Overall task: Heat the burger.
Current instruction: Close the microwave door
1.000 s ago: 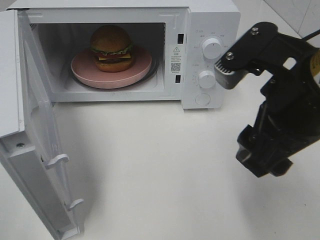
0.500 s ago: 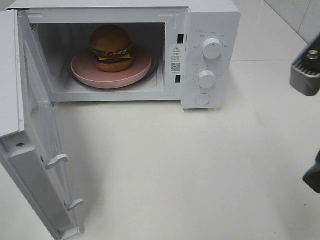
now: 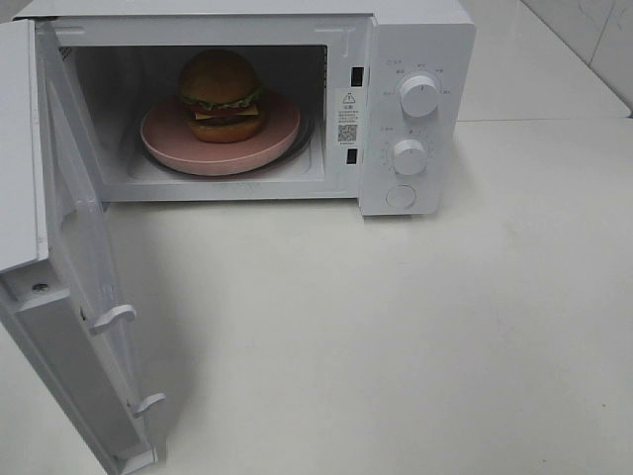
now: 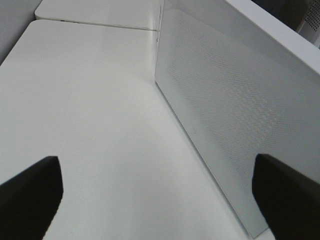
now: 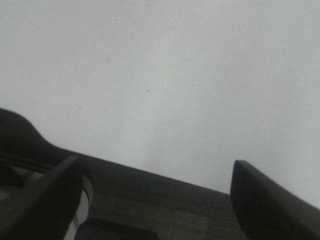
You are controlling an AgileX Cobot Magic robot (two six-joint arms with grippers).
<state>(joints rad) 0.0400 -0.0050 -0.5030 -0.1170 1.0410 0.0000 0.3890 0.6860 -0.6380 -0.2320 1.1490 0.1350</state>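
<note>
The burger (image 3: 221,94), with a golden-brown bun, lettuce, cheese and dark patty, sits on a pink plate (image 3: 277,134) inside the white microwave (image 3: 415,30). The microwave door (image 3: 69,287) stands wide open at the left. Neither gripper shows in the exterior high view. In the left wrist view my left gripper (image 4: 160,200) is open and empty, close beside the perforated door panel (image 4: 235,110). In the right wrist view my right gripper (image 5: 155,200) is open and empty, above bare white surface and a dark edge.
The microwave has two round knobs (image 3: 419,96) and a round button (image 3: 401,197) on its right panel. The white tabletop (image 3: 396,336) spreads in front of the microwave. A tiled wall is at the far right.
My right arm has withdrawn to the right, out of the exterior high view. The burger, plate and door have not moved.
</note>
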